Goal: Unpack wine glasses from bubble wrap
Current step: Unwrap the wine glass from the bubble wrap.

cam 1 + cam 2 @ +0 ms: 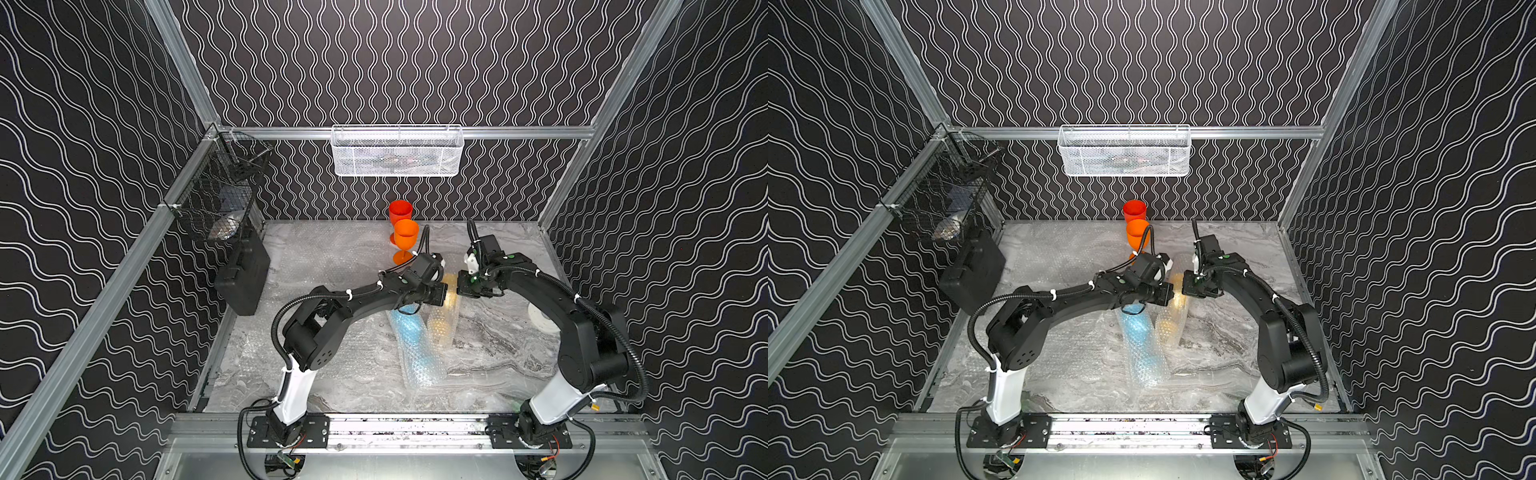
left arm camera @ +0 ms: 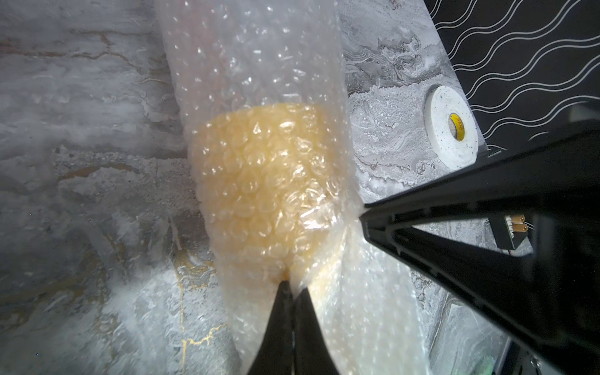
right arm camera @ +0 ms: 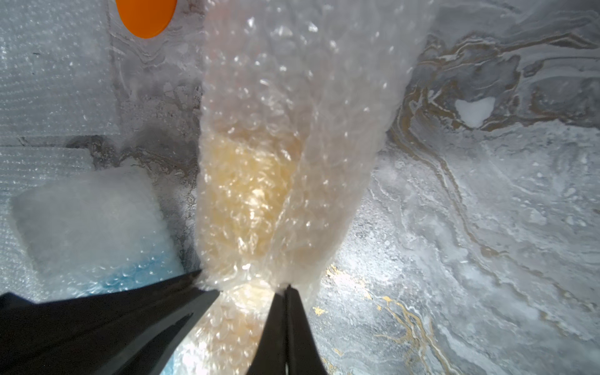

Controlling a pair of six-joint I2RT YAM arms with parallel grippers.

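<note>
A red wine glass (image 1: pixel 400 210) and an orange one (image 1: pixel 406 237) stand unwrapped at the back of the table. A bubble wrap roll showing blurred yellow (image 2: pixel 266 181) is raised at mid-table between both arms. My left gripper (image 2: pixel 290 285) is shut on a fold of that wrap, and my right gripper (image 3: pixel 287 287) is shut on the wrap from the opposite side. In both top views the two grippers (image 1: pixel 448 291) (image 1: pixel 1183 284) face each other with the yellow roll (image 1: pixel 1173 320) showing in the gap between them. A second roll showing light blue (image 1: pixel 415 345) lies beside it on the table.
Flat bubble wrap sheets (image 1: pixel 316 249) cover the table's back left. A white tape roll (image 2: pixel 451 130) lies near the right wall. A black case (image 1: pixel 245 278) leans at the left, under a black wire basket (image 1: pixel 220 195). A white mesh basket (image 1: pixel 397 151) hangs on the back wall.
</note>
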